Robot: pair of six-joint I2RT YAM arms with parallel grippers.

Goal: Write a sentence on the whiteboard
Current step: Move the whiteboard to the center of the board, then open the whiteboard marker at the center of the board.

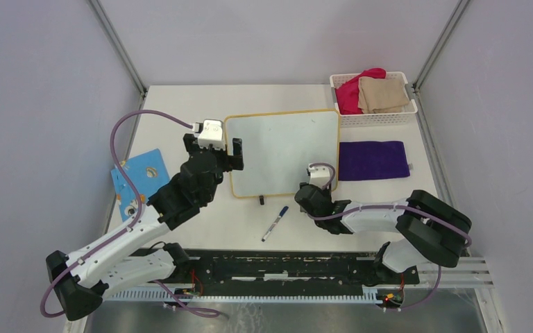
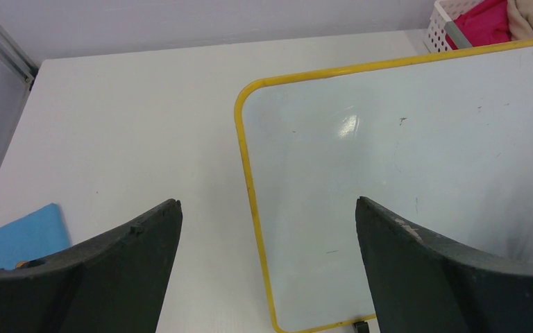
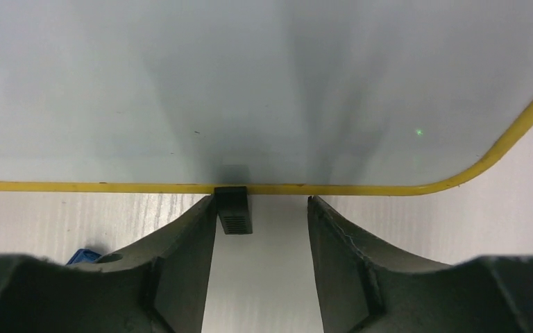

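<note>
A white tabletop (image 1: 180, 111) sits inside grey walls. The whiteboard (image 1: 284, 142) lies in the middle, and no words show on it. It looks light, stiff and shiny, so it may slide; I would hold its yellow rim. The left pincer (image 2: 267, 201) is spread wide over the board's 9 o'clock edge, holding nothing. The right pincer (image 3: 262, 208) is partly spread at the 6 o'clock edge, also holding nothing. Only the top view shows the whole pen (image 1: 275, 223), at 6 o'clock from the board. The right wrist view shows a black foot (image 3: 234, 211) by its fingers.
</note>
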